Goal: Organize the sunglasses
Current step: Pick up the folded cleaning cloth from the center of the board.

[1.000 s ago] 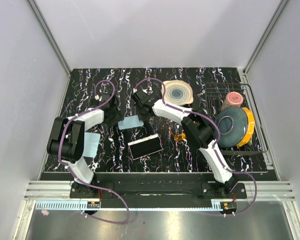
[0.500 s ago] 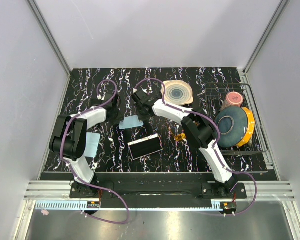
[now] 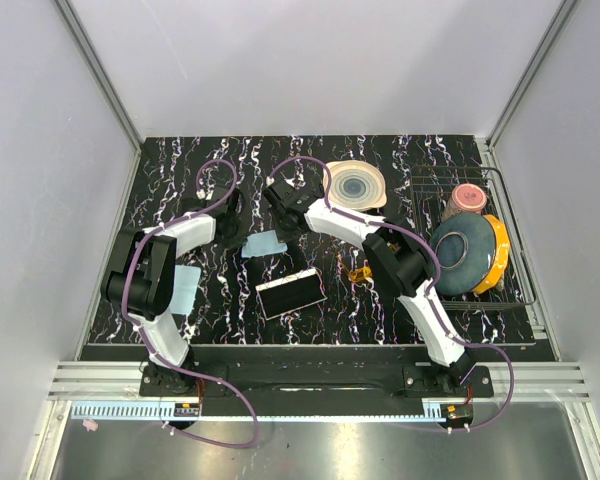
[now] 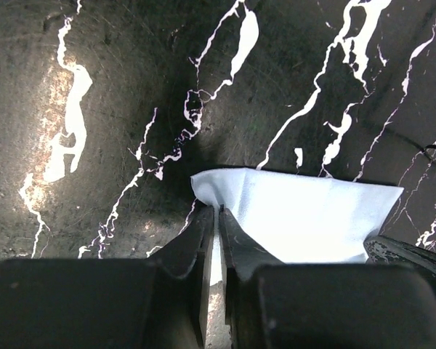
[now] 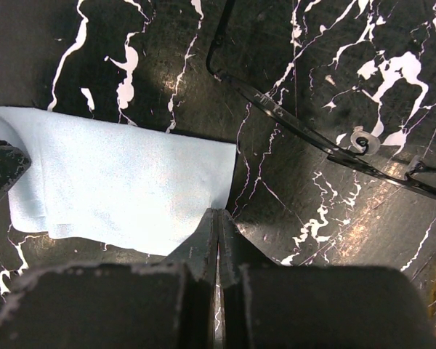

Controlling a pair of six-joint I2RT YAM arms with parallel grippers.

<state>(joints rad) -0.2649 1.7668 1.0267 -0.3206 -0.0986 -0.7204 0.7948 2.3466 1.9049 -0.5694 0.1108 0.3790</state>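
The sunglasses [image 3: 360, 272], small with amber lenses, lie on the black marbled table right of centre, beside the right arm's forearm and apart from both grippers. A pale blue cloth [image 3: 263, 244] lies between the grippers. My left gripper [image 4: 218, 209] is shut on the cloth's [image 4: 298, 218] left corner. At the opposite corner of the cloth [image 5: 116, 182], my right gripper [image 5: 218, 212] is shut on its edge. An orange sliver at the right wrist view's bottom right corner may be the sunglasses.
A flat black case [image 3: 291, 292] lies in front of the cloth. A pale rectangle [image 3: 183, 290] sits by the left arm. A thin dark wire frame [image 5: 298, 123] lies right of the cloth. A plate [image 3: 355, 185] sits behind; a dish rack [image 3: 515, 290] stands at the right.
My left gripper has moved right to the cloth's corner and closed on it. The right gripper has stayed shut in place.
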